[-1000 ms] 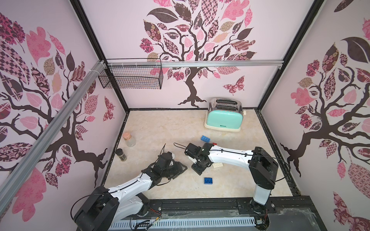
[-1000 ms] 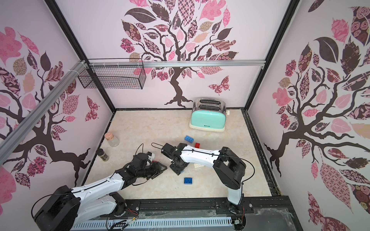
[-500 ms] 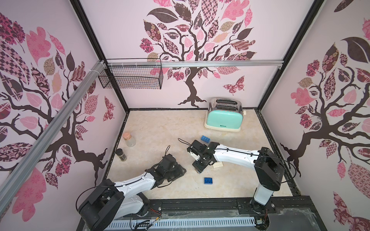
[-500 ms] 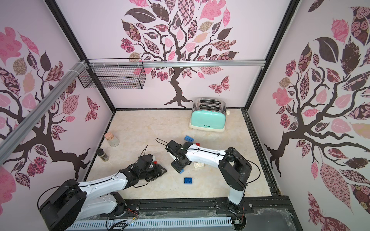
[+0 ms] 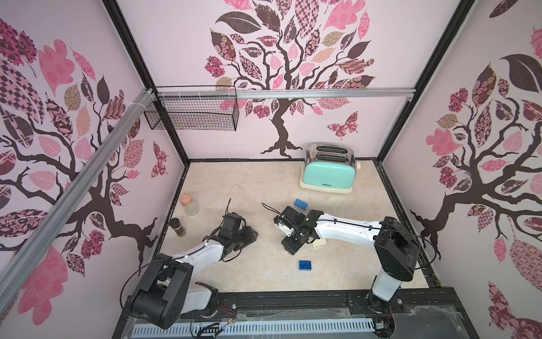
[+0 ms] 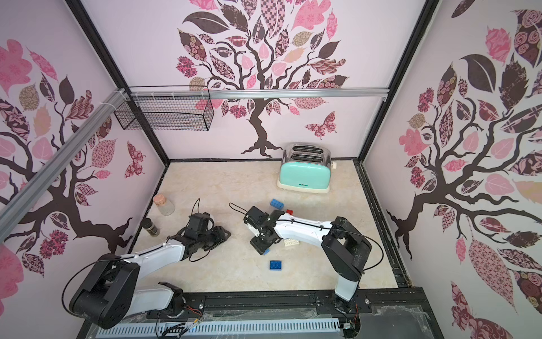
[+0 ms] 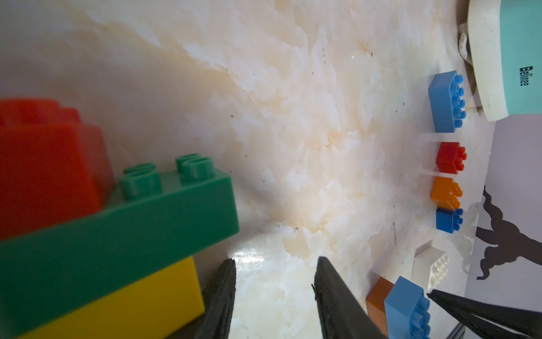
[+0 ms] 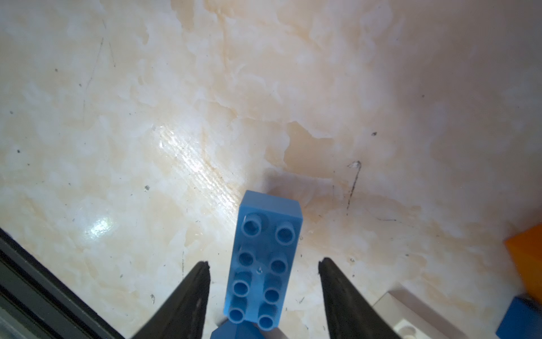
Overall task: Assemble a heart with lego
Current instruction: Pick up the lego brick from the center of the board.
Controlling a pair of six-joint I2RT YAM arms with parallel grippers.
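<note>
Blue brick (image 8: 265, 249) btwn open right claw (image 8: 264, 262)

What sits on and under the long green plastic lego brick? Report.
A red plastic brick sits on the green brick, beside four bare studs; a yellow plastic brick is under it. The stack's other end is out of frame.

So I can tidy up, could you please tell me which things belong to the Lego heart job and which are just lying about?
Job: brick stack; long blue brick; flat blue brick; white brick; red brick; orange brick.
Lying about: toaster; jar; spice shaker; wire basket.
</note>
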